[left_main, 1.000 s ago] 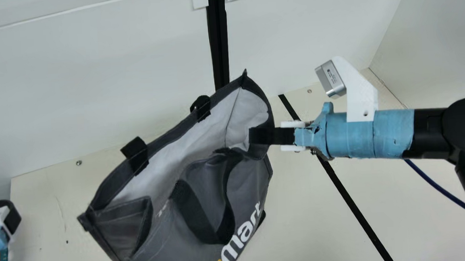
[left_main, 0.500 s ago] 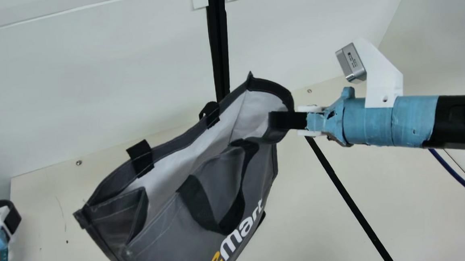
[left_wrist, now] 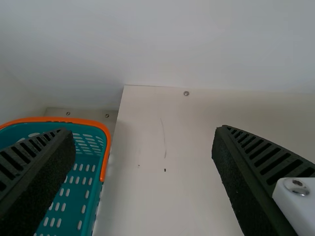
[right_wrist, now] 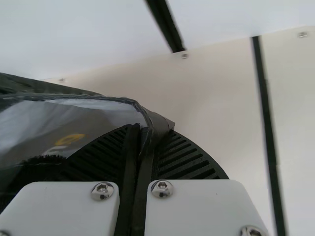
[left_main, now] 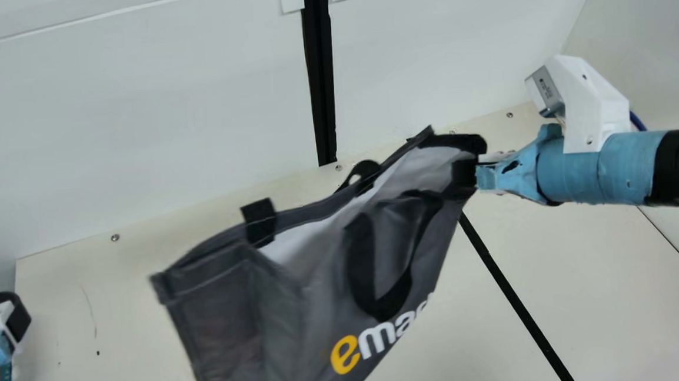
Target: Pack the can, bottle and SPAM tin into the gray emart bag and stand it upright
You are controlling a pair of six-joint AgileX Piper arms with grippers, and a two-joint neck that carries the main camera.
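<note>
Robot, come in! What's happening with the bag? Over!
Right gripper shut on bag, left gripper open. Bag tilted, not upright. Green basket near left gripper, maybe in its way. Over.

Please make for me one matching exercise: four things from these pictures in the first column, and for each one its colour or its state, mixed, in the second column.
Column 1
1. emart bag
2. left gripper
3. basket
4. right gripper

Column 2
A. teal, with an orange rim
B. shut on fabric at the bag's mouth
C. gray outside, held at a slant
D. open, with nothing between its fingers

Right pairs: 1-C, 2-D, 3-A, 4-B
</note>
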